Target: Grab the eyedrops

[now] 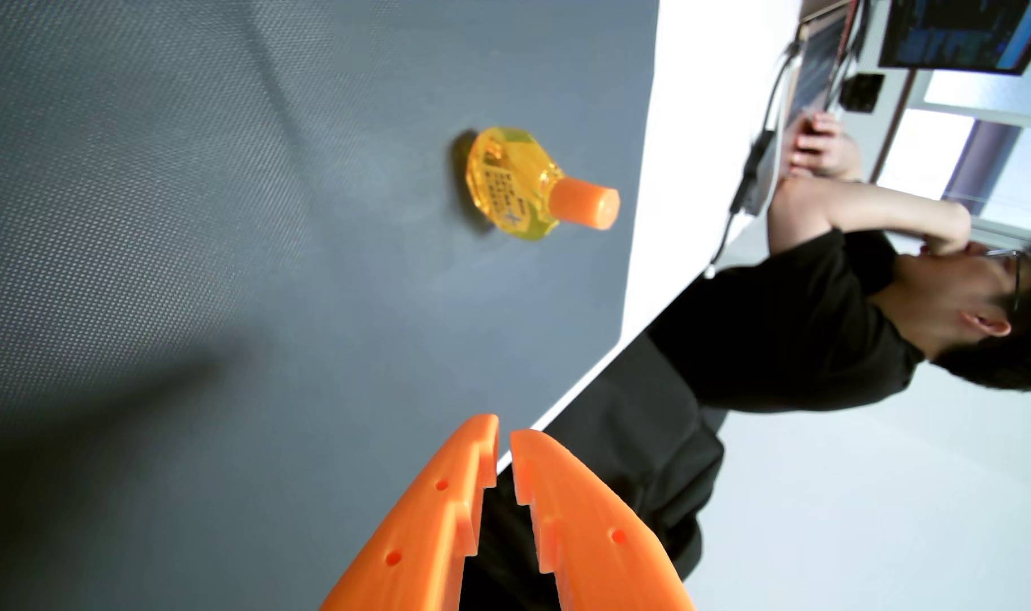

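In the wrist view, the orange gripper (504, 435) enters from the bottom edge. Its fingers (566, 505) are nearly closed, tips a narrow slit apart, grasping nothing. The eyedrops (510, 185), a yellow bottle with an orange cap, sits on the dark grey mat (207, 235) covering the bench, well apart from the fingertips. A person (824, 329) in black sits beyond the bench edge.
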You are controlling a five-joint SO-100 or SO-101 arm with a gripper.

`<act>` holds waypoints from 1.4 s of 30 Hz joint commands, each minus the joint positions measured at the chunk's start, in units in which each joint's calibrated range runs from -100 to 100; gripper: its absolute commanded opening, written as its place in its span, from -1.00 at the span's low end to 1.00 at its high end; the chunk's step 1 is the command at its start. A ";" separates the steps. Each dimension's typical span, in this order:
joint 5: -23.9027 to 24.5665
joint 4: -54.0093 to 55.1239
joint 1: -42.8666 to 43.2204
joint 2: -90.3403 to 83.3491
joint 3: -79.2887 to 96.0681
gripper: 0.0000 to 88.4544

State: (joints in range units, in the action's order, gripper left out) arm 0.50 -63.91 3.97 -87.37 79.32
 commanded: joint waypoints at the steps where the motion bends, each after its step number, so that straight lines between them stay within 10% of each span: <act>1: -1.10 -1.30 0.10 6.56 -8.32 -0.96; 42: -7.64 -2.95 -0.40 81.30 -65.95 -0.63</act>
State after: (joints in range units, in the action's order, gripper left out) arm -6.93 -65.04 4.04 -8.35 19.10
